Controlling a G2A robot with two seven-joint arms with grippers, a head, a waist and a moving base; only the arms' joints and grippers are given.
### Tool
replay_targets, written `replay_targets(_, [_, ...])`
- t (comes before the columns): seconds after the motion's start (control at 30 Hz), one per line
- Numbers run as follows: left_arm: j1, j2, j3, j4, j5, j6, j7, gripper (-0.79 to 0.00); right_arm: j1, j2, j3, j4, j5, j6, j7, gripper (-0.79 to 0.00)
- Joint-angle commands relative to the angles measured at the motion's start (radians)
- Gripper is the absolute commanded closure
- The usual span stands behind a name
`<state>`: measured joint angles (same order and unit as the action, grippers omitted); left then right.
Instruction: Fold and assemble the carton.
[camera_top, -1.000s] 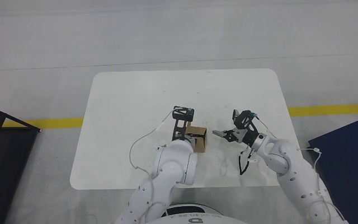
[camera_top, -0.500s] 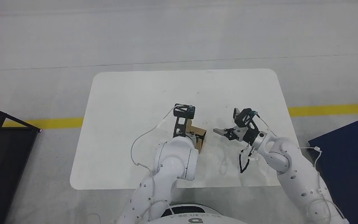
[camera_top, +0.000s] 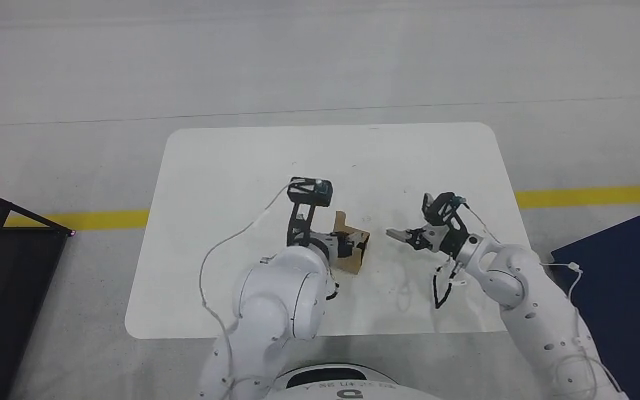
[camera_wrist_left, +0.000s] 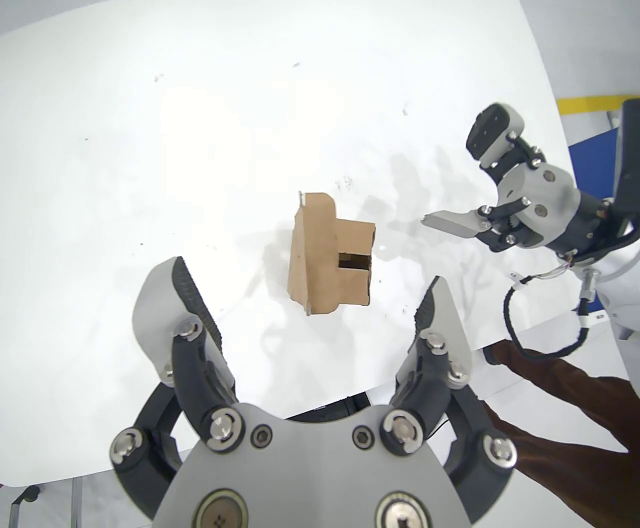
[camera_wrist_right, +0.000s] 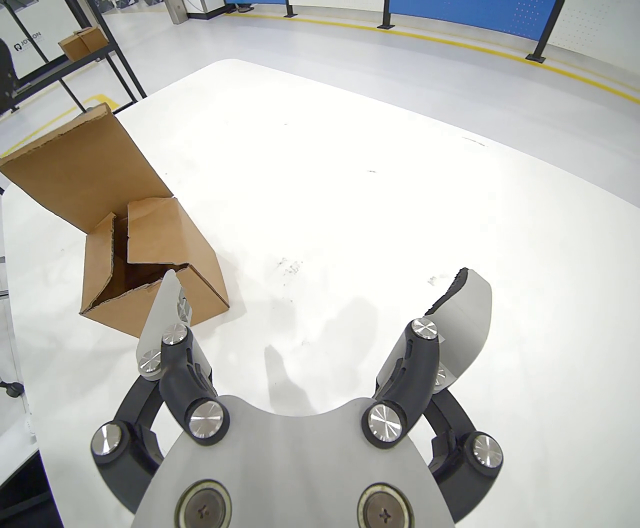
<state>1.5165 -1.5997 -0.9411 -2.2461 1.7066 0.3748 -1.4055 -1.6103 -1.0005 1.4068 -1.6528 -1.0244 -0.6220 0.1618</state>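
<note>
Top: carton (camera_top: 352, 248) on table (camera_top: 220, 190), centre, toward the near edge, between both arms. Left wrist: left gripper (camera_wrist_left: 307, 280) spread wide, empty, hovering over carton, not touching. Right wrist: right gripper (camera_wrist_right: 320, 280) also spread, empty, just right of carton. Big flap stands up, inner flaps half in. Step looks like flap closing. Next probably means pressing the big flap down while the other side braces.
</note>
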Motion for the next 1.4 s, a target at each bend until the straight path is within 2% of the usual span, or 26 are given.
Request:
replay_targets(0.0, [0.04,0.013,-0.029,-0.027,0.006,-0.007,0.023,-0.785,0.003,-0.001,-0.009,0.001,-0.006,0.001,0.003,-0.785])
replay_targets(0.1, [0.097,0.024,-0.066,-0.032,0.052,-0.005,0.076,-0.785,0.013,-0.003,-0.027,0.005,-0.02,0.005,0.009,-0.785])
replay_targets(0.2, [0.117,0.025,-0.099,-0.001,0.051,0.009,0.122,-0.785,0.026,-0.006,-0.047,0.01,-0.039,0.017,0.016,-0.785])
replay_targets(0.47, [0.05,0.02,-0.163,0.153,-0.047,-0.008,0.18,-0.785,0.07,-0.017,-0.118,0.031,-0.087,0.052,0.066,-0.785])
replay_targets(0.6, [0.026,0.018,-0.167,0.203,-0.104,-0.04,0.183,-0.785,0.095,-0.022,-0.151,0.033,-0.114,0.073,0.084,-0.785])
replay_targets(0.77, [0.024,0.019,-0.158,0.217,-0.141,-0.085,0.174,-0.785,0.12,-0.028,-0.175,0.035,-0.121,0.093,0.093,-0.785])
replay_targets(1.0, [0.03,0.02,-0.148,0.217,-0.164,-0.089,0.177,-0.785,0.14,-0.033,-0.188,0.03,-0.126,0.11,0.099,-0.785])
replay_targets(1.37, [0.0,0.018,-0.128,0.306,-0.165,-0.081,0.202,-0.785,0.136,-0.033,-0.185,0.024,-0.131,0.11,0.095,-0.785])
